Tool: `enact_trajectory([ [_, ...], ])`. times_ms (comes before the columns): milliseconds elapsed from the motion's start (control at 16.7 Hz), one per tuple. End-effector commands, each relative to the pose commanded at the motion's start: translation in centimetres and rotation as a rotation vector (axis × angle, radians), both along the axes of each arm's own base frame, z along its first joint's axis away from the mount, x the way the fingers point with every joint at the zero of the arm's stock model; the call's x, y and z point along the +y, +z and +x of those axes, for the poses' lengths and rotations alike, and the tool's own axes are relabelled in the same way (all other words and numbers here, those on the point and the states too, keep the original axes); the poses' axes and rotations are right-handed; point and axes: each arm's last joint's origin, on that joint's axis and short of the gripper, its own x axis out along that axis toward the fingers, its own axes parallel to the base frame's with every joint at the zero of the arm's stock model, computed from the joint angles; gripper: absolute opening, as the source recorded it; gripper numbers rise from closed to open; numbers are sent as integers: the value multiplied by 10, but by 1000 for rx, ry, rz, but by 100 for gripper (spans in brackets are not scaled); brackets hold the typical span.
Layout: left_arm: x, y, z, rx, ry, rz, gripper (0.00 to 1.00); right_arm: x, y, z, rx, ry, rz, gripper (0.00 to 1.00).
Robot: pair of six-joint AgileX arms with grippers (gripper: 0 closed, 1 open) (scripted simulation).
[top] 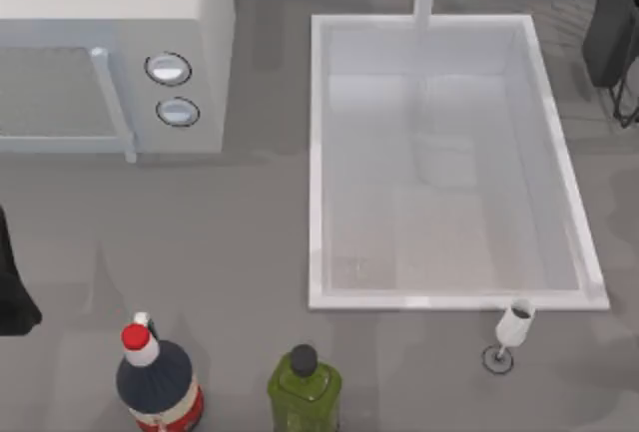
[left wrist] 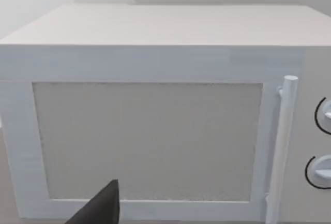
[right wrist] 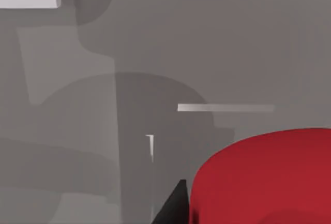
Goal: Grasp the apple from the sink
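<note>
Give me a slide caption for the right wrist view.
Red apple looms close beside a dark gripper fingertip over grey surface.

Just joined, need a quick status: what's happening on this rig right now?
The sink looks bare in the top view. The right arm is out of the top view, near the sink's front right corner, and its wrist view has the apple big and close beside its own fingertip, so it appears lifted out, though the grip itself isn't visible. The left arm is parked at the left edge, facing the microwave.
</note>
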Motion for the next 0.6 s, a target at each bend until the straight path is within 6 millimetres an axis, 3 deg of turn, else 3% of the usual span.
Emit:
enact_trajectory([
  [480, 0, 0, 0, 0, 0, 0, 100, 0, 0, 0, 0, 0, 0, 98],
  [600, 0, 0, 0, 0, 0, 0, 100, 0, 0, 0, 0, 0, 0, 100],
])
